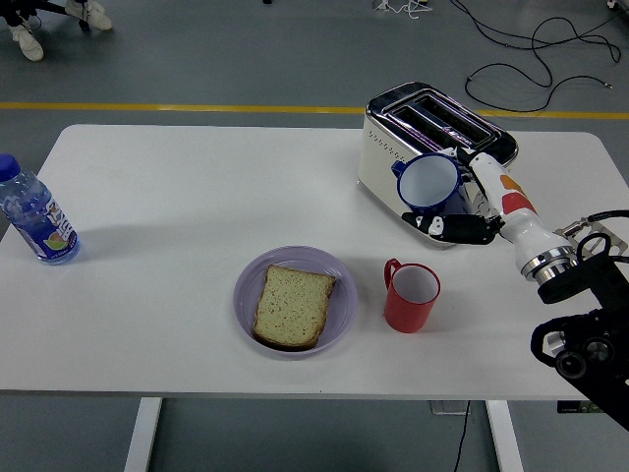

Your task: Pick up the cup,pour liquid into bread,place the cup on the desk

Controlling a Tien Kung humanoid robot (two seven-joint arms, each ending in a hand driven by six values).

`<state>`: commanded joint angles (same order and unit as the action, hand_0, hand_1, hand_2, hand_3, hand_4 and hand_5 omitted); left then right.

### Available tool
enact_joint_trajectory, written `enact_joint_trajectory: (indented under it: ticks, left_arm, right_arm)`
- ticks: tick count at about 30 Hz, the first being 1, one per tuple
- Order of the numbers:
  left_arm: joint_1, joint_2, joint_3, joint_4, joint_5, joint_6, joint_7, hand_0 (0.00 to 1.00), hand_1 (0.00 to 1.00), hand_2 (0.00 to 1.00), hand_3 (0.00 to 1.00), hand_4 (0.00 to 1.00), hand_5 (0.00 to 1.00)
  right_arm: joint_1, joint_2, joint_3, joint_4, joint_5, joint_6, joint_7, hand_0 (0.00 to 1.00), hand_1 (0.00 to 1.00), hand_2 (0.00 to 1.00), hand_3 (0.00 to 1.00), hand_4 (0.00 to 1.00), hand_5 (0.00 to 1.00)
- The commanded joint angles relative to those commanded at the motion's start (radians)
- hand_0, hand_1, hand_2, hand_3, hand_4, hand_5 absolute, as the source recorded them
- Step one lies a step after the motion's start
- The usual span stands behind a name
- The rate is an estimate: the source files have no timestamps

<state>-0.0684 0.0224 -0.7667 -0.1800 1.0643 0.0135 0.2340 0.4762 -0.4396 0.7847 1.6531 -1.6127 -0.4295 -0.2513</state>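
Right hand [470, 208] raised above the bench [177, 197], fingers [444, 223] grasping the blue cup [429, 184], mouth tilted toward the bread [292, 305] on its purple plate [341, 282], toaster [388, 147] just behind, red mug [411, 296] below.

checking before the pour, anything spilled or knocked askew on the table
Nothing is spilled or knocked over. The only tilted item is the blue cup, held off the table by the right hand in front of the cream toaster, its mouth leaning toward the bread slice.
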Motion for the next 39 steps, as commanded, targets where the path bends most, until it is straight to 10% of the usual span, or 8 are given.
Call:
enact_joint_trajectory:
  ticks: [39]
  left_arm:
    - [-0.009,-0.002,-0.018,0.0,0.005,0.005,0.004,0.657,0.699,0.718,0.609,0.35,0.93]
  right_arm:
    - [0.497,0.107,-0.616,-0.317,-0.476,0.031,-0.059,0.283,0.288,0.465,0.538,0.613,0.002]
